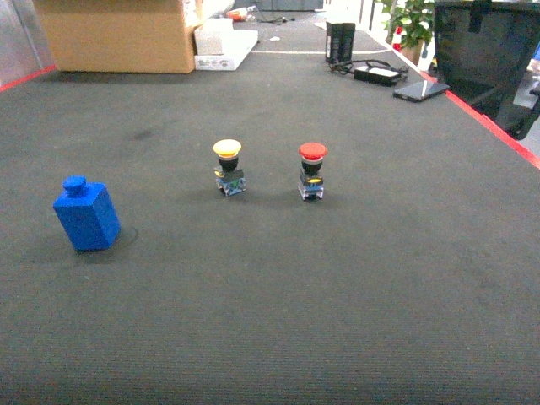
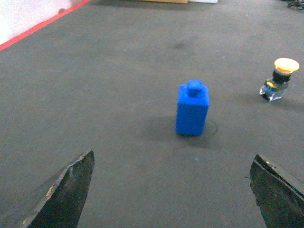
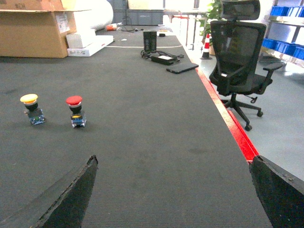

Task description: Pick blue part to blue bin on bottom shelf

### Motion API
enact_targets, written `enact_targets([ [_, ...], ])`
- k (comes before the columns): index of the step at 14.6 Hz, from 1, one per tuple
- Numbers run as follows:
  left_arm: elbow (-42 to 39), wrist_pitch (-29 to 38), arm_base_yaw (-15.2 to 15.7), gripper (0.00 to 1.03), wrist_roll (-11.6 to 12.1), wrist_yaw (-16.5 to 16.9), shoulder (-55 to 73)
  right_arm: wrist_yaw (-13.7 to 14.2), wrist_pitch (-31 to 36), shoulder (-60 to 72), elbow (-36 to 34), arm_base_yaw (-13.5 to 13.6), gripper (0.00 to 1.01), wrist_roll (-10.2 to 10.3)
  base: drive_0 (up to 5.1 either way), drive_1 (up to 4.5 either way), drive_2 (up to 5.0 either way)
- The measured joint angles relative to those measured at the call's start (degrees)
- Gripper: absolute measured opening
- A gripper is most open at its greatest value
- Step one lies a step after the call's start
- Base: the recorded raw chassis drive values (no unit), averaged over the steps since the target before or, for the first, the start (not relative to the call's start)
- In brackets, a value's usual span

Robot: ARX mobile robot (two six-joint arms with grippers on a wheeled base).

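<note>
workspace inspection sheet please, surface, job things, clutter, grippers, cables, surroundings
Surface: dark grey carpet-like mat with a red border strip along its right edge.
Job's things: blue part, a block with a small knob on top, standing on the left, untouched; bin and bottom shelf not identifiable here.
Clutter: yellow-capped push button and red-capped push button, side by side, apart from the part.
Grippers: left gripper open, fingers wide, short of the part; right gripper open, holding nothing.
Cables: black cable by a power brick at the far edge.
Surroundings: cardboard box, black office chair, potted plant.
</note>
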Motion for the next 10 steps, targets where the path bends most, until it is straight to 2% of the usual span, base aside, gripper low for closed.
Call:
enact_targets([
  [1, 4.3, 8.0, -0.2, 0.98, -0.2, 2.5, 12.0, 0.0, 0.0, 0.0, 0.0, 0.0, 0.98, 0.0, 0.0, 0.0, 0.0],
  [2, 8.5, 12.9, -0.5, 0.98, -0.5, 4.4, 22.6, 0.0, 0.0, 0.0, 0.0, 0.0, 0.98, 0.0, 0.0, 0.0, 0.0],
  [3, 12.0, 15.4, -0.2, 0.98, -1.1, 4.7, 31.6, 0.0, 0.0, 0.0, 0.0, 0.0, 0.98, 0.0, 0.0, 0.0, 0.0],
  [6, 22.2, 17.0, 2.8, 0.98, -1.5, 6.6, 50.9, 0.0, 0.0, 0.0, 0.0, 0.0, 0.98, 0.0, 0.0, 0.0, 0.0],
  [10, 32.6, 15.2, 4.6, 0.98, -1.2, 10.6, 63.4, 0.0, 0.0, 0.0, 0.0, 0.0, 0.98, 0.0, 0.0, 0.0, 0.0],
])
